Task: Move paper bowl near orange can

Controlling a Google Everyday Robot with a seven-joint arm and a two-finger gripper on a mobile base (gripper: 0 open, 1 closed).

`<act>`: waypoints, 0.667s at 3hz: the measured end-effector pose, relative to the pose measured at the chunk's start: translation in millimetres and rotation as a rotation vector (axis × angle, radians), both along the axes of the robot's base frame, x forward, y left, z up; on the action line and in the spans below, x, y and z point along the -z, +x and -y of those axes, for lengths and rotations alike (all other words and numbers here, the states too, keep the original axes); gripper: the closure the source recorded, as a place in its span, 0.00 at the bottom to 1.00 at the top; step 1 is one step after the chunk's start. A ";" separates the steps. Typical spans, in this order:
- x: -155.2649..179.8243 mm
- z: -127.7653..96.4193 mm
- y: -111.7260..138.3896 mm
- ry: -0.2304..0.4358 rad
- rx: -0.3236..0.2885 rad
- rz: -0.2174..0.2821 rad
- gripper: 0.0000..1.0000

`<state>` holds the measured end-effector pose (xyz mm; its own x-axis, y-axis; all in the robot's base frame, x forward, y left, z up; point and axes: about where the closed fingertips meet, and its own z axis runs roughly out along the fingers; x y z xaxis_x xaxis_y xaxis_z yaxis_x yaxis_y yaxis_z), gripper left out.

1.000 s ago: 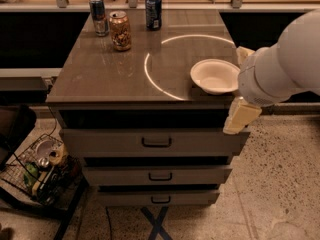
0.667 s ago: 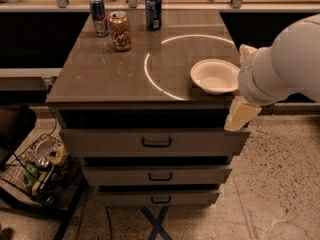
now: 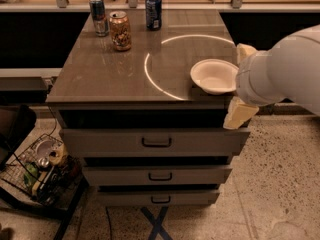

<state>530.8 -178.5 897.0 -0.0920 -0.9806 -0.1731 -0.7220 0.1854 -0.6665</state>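
- In the camera view, the gripper [image 3: 239, 83] is being held at the right front corner of a brown, glossy cabinet top [image 3: 100, 74], at the end of a bulky white arm [image 3: 285, 69].
- Its two cream fingers [image 3: 239, 114] are being kept wide apart, one above the other in the picture, with nothing clamped between them.
- An off-white, round, shallow paper bowl [image 3: 212, 75] is being seen just left of the fingers, upright on the cabinet top; its right rim is being hidden by the arm, so contact cannot be told.
- An orange-gold speckled drink can with a silver top [image 3: 120, 30] is being seen far left of the fingers, well apart from the bowl, standing upright.
- A slim silver-blue can [image 3: 98, 15] and a dark blue can [image 3: 153, 12] are being seen beyond the orange can, at the far edge.
- A pale ring [image 3: 148, 74] is being shown on the top, left of the bowl.
- Grey drawers [image 3: 156, 142] are being seen below the fingers.
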 end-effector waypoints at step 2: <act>10.2 -7.2 29.2 -0.068 -0.091 0.080 0.00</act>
<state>560.0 -171.3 886.8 0.0094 -0.9940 -0.1091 -0.6779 0.0739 -0.7314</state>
